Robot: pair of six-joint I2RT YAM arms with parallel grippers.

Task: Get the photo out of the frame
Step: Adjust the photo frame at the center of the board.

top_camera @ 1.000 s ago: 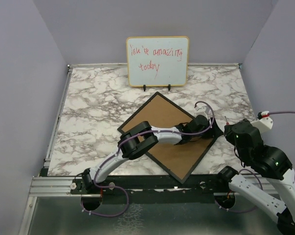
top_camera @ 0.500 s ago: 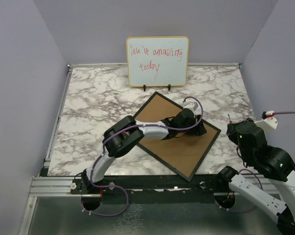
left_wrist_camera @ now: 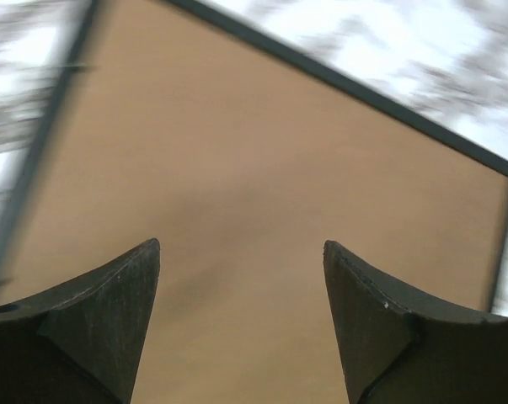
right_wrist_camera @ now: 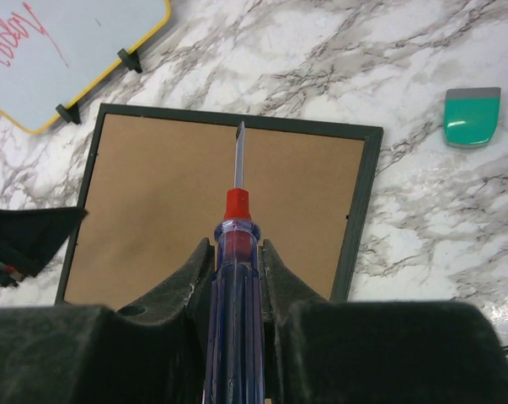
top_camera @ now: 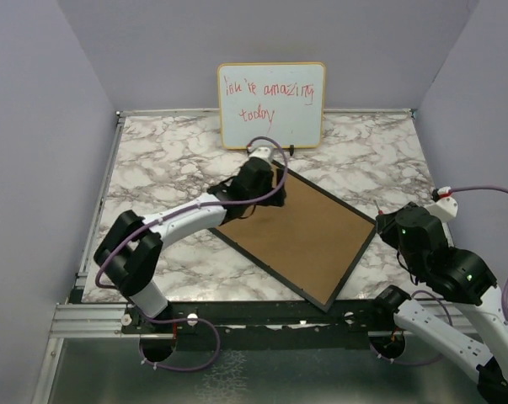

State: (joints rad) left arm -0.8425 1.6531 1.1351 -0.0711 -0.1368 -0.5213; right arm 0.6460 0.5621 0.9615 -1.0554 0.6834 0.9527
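The frame [top_camera: 308, 236] lies face down on the marble table, its brown back panel up inside a thin black rim. The photo is hidden under that panel. My left gripper [top_camera: 269, 183] hovers over the frame's far left corner. In the left wrist view it [left_wrist_camera: 241, 244] stands open above the bare panel [left_wrist_camera: 254, 143], nothing between its fingers. My right gripper [right_wrist_camera: 237, 246] is shut on a screwdriver [right_wrist_camera: 237, 206] with a blue handle and red collar. The screwdriver's blade points across the frame [right_wrist_camera: 152, 210] from the frame's right corner [top_camera: 373, 225].
A wood-edged whiteboard [top_camera: 271, 104] with red handwriting stands on small feet at the back, just beyond the frame's far corner. A green and grey eraser [right_wrist_camera: 473, 116] lies on the marble to the right of the frame. Purple walls close in the table on three sides.
My left arm has swung from the frame's right side across to its far left corner, and its jaws have opened wider. The right gripper has shifted slightly left, still holding the screwdriver.
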